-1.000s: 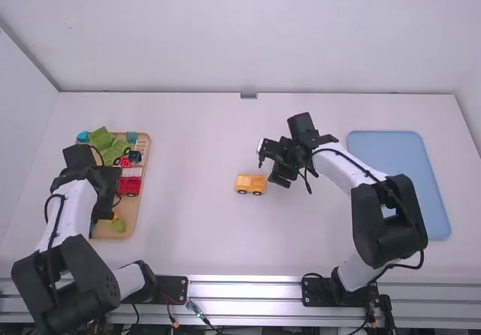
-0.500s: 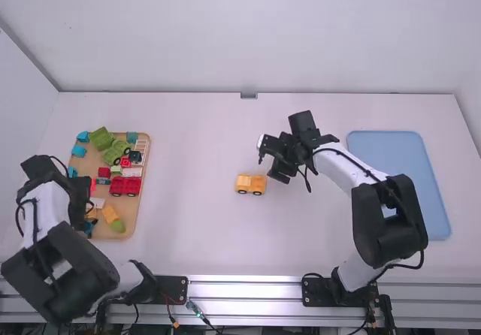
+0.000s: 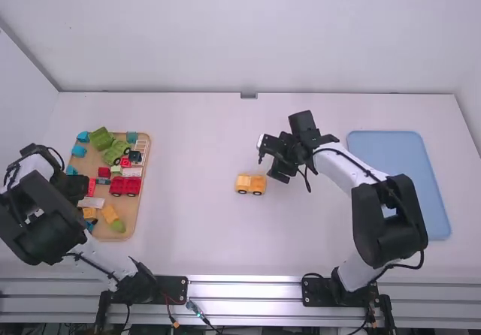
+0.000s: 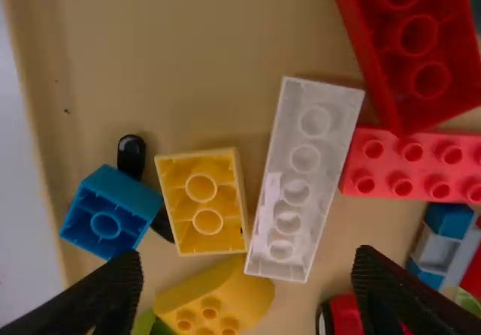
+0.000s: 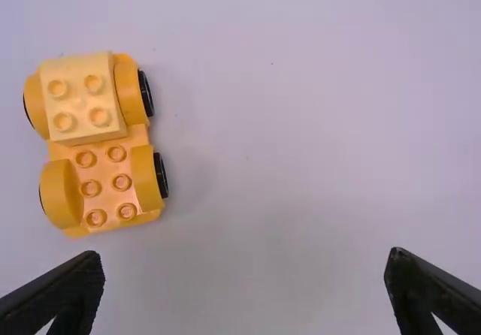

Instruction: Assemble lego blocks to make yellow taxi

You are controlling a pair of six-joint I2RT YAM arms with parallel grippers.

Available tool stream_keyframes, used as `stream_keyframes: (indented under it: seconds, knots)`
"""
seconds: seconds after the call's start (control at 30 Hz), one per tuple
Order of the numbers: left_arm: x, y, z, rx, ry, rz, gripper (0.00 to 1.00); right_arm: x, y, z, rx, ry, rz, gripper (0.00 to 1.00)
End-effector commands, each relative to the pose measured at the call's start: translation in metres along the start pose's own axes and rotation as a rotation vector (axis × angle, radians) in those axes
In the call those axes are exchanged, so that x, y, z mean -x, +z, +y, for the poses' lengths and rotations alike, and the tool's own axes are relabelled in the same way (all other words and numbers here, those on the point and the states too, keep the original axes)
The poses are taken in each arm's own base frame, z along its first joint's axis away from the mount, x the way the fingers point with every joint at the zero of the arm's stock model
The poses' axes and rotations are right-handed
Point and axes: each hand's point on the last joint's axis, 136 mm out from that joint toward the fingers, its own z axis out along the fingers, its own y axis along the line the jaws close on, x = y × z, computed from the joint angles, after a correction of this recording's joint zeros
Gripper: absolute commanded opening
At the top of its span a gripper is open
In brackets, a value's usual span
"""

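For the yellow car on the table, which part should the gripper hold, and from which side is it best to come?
Grip both long, wheeled sides of the yellow car, probably straight from above: it stands upright, is narrower that way, and nothing touches those sides.

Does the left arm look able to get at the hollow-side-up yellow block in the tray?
Probably yes: the left gripper is open above the tray, and nothing covers the yellow block. The white brick and blue piece lie close, though, so finger room looks tight.
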Motion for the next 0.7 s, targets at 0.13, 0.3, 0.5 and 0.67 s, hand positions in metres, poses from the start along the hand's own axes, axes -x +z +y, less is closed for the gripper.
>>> stream_keyframes:
  seconds: [0.13, 0.3, 0.5, 0.67]
  knots:
    - [-0.006, 0.007, 0.008, 0.016, -0.003, 0.017, 0.58, 0.004, -0.005, -0.004, -0.013, -0.003, -0.013, 0.99]
    - [-0.013, 0.013, 0.011, 0.026, 0.005, 0.027, 0.57, 0.004, -0.006, -0.005, -0.013, -0.001, -0.012, 0.99]
    - [-0.014, 0.020, 0.015, 0.025, -0.001, 0.025, 0.47, 0.004, -0.005, -0.005, -0.015, 0.000, -0.009, 0.99]
    - [-0.015, 0.021, 0.015, 0.028, 0.000, 0.028, 0.47, 0.004, -0.005, -0.005, -0.015, 0.000, -0.010, 0.99]
